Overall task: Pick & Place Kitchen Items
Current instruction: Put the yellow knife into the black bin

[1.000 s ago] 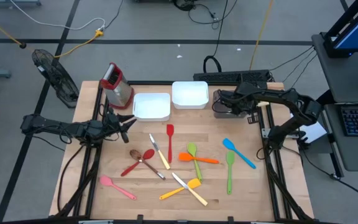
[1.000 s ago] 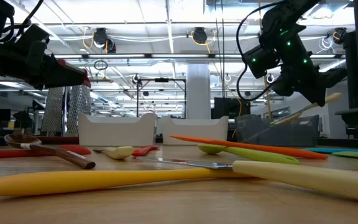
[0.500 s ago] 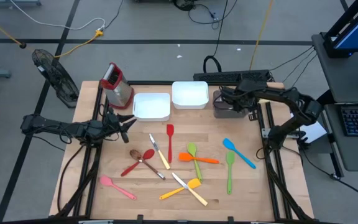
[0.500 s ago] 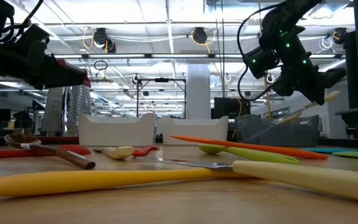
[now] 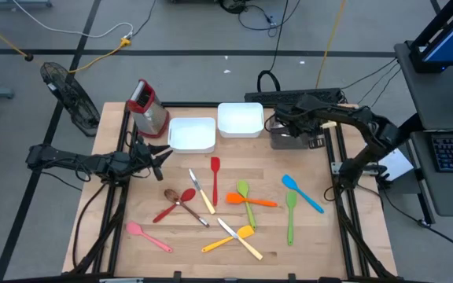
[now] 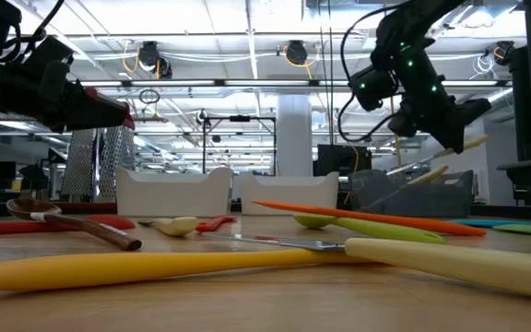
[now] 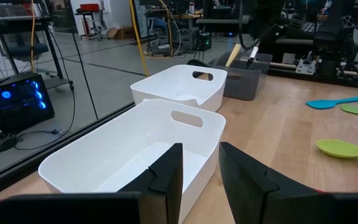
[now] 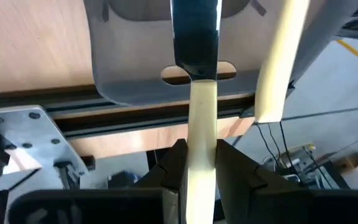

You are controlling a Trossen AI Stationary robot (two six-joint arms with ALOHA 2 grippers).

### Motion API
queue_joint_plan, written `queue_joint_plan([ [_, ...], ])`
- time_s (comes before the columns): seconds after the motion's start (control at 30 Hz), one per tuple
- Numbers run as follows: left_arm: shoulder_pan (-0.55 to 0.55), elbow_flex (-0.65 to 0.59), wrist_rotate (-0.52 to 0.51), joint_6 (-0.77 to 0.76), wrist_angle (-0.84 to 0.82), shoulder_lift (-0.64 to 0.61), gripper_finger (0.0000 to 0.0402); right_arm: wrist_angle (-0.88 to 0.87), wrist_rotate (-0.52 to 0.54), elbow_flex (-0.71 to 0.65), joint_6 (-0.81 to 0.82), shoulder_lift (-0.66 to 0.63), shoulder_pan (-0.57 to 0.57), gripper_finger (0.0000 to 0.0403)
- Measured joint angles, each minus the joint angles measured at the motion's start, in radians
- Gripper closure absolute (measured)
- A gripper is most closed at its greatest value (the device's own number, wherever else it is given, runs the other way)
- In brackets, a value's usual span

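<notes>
Utensil, pale-handled (image 8: 201, 134), clamped between my right gripper (image 8: 201, 163) fingers, hanging over grey bin (image 5: 288, 139) at desk far right corner. Keep it centred over opening, lower, then release. Left gripper (image 7: 199, 177), slightly open, empty, waits near white tray (image 7: 135, 146).

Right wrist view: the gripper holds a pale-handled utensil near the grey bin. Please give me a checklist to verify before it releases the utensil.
1. Right gripper is shut firmly on the pale-handled utensil: ok.
2. The utensil's dark end points into the grey bin: ok.
3. The second pale handle leaning in the bin is apart from the held one: ok.
4. Height of the dark end above the bin floor: cannot tell.
5. Left gripper is open, empty, by the white tray, far from the bin: ok.
</notes>
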Motion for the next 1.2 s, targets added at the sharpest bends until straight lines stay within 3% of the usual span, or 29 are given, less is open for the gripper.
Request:
queue_joint_plan([
  [0.43, 0.0, 0.0, 0.001, 0.0, -0.001, 0.0, 0.0295, -0.052, 0.011, 0.086, 0.004, 0.142, 0.0, 0.0354],
  [1.2, 0.0, 0.0, 0.0, 0.035, -0.001, 0.0, 0.0295, 0.006, -0.012, 0.087, 0.002, 0.147, -0.037, 0.0349],
])
